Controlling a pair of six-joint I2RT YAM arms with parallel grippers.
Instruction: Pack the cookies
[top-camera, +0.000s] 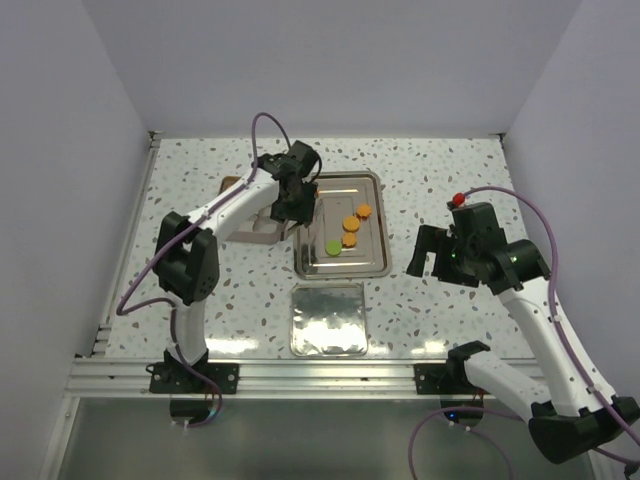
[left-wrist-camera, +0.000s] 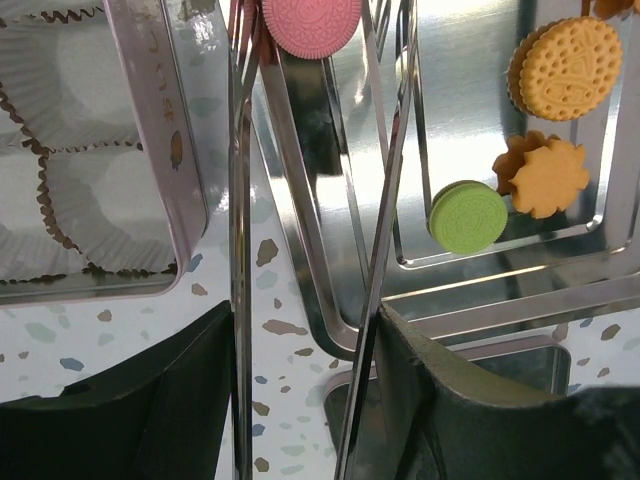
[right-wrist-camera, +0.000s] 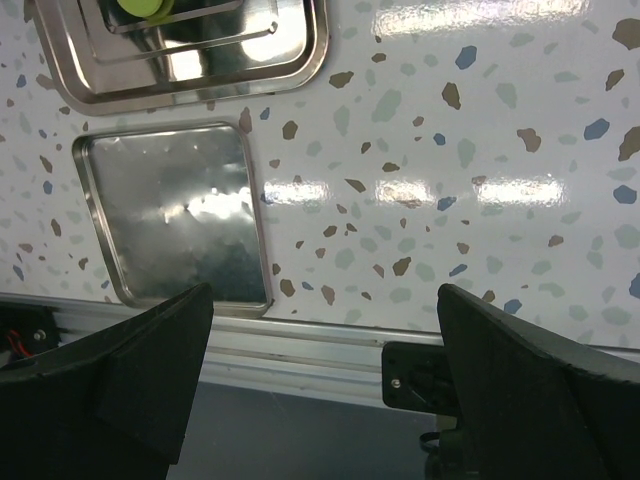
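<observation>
My left gripper (left-wrist-camera: 305, 330) holds a pair of metal tongs (left-wrist-camera: 240, 250). The tongs' tips are open around a pink cookie (left-wrist-camera: 312, 22) at the left side of the steel tray (left-wrist-camera: 320, 300), near the cookie box (left-wrist-camera: 150, 110). On the tray lie a round orange cookie (left-wrist-camera: 568, 68), two flower-shaped orange ones (left-wrist-camera: 548, 178) and a green one (left-wrist-camera: 467, 216). From above, the left gripper (top-camera: 292, 200) hangs over the tray's left rim (top-camera: 375, 225). My right gripper (top-camera: 430, 255) stands open and empty to the right of the tray.
The box holds white paper cups and sits left of the tray (top-camera: 262, 228). A flat metal lid (top-camera: 328, 320) lies near the front edge, also in the right wrist view (right-wrist-camera: 170, 210). The aluminium frame rail (right-wrist-camera: 330, 350) runs along the front.
</observation>
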